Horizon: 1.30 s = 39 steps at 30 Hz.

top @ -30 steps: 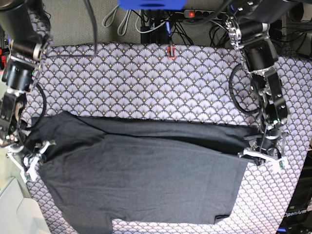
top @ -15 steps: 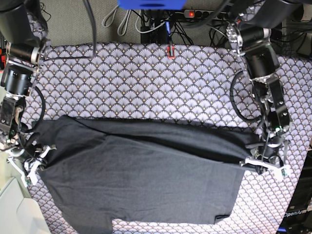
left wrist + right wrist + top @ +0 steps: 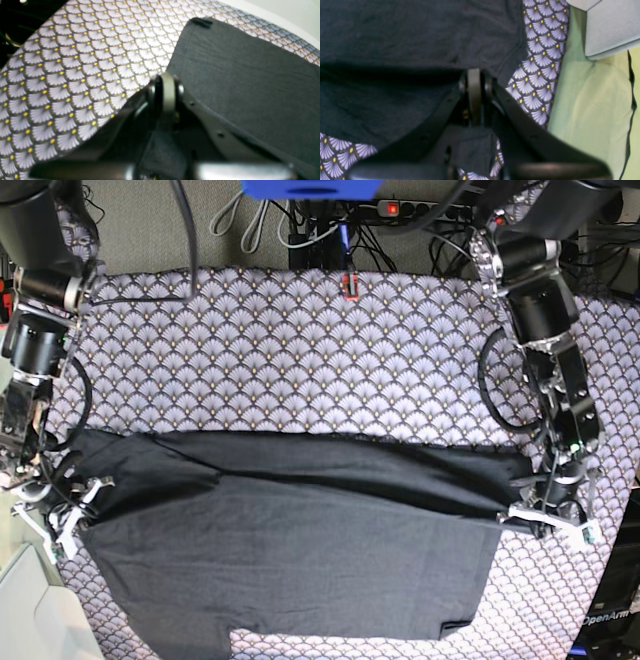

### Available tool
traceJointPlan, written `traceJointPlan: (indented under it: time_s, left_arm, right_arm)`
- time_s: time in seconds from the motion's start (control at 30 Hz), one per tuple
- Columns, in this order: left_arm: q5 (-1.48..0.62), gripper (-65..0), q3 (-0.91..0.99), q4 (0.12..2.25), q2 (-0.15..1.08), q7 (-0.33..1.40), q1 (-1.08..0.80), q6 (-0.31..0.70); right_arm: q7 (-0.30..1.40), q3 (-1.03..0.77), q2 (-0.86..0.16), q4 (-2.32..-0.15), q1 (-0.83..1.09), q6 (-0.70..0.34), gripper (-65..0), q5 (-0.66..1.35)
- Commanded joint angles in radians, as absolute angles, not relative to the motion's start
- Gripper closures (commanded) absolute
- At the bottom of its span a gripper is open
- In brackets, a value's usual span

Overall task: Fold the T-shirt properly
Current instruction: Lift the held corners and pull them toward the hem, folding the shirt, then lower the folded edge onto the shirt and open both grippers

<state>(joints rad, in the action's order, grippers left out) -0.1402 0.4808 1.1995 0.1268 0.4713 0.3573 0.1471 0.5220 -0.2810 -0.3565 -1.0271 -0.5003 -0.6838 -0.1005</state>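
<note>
The dark charcoal T-shirt (image 3: 290, 550) lies across the near half of the table, its far edge folded toward the front as a long band. No print shows. My left gripper (image 3: 545, 518), at the base view's right, is shut on the shirt's right edge; the left wrist view shows its fingertips (image 3: 168, 92) pressed together on dark cloth (image 3: 250, 82). My right gripper (image 3: 62, 510), at the base view's left, is shut on the shirt's left edge; the right wrist view shows its fingertips (image 3: 474, 87) closed on the cloth (image 3: 407, 37).
The fan-patterned purple-white tablecloth (image 3: 300, 350) covers the table. Cables and a power strip (image 3: 400, 208) lie behind the far edge. A pale green surface (image 3: 590, 105) and a grey box (image 3: 610, 25) sit beyond the table's left edge.
Both grippers have pulled the shirt's folded edge toward the table's front. More tablecloth shows behind the shirt and the folded band lies lower over it.
</note>
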Motion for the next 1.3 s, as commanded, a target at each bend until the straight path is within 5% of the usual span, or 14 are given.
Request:
traceJointPlan:
  time_s: [0.0,0.13,0.33,0.43,1.27]
  left_arm:
    - [-0.153,-0.5,0.479,1.207,0.139,0.460,0.383,0.137]
    - [-0.153,-2.2,0.479,1.182,0.140,0.463,0.383,0.139]
    - [-0.150,-28.5,0.479,1.178,0.140,0.469,0.380,0.139]
    - [-0.151,-30.2,0.479,1.188,0.140,0.469,0.378,0.139]
    - [-0.157,-32.6,0.489,1.150,0.140,0.371,0.168,0.134]
  right_arm:
    - [0.496,-0.285,-0.374,-1.044,-0.530,-0.676,0.0,-0.093]
    - [0.495,-0.285,-0.374,-1.044,-0.530,-0.676,-8.1,-0.093]
    - [0.496,-0.278,-0.372,-1.044,-0.522,-0.679,-29.1,-0.099]
    - [0.496,-0.278,-0.364,-1.044,-0.521,-0.684,-34.8,-0.099]
    - [0.435,-0.364,-0.390,-1.052,-0.288,-0.684,-35.2,-0.093]
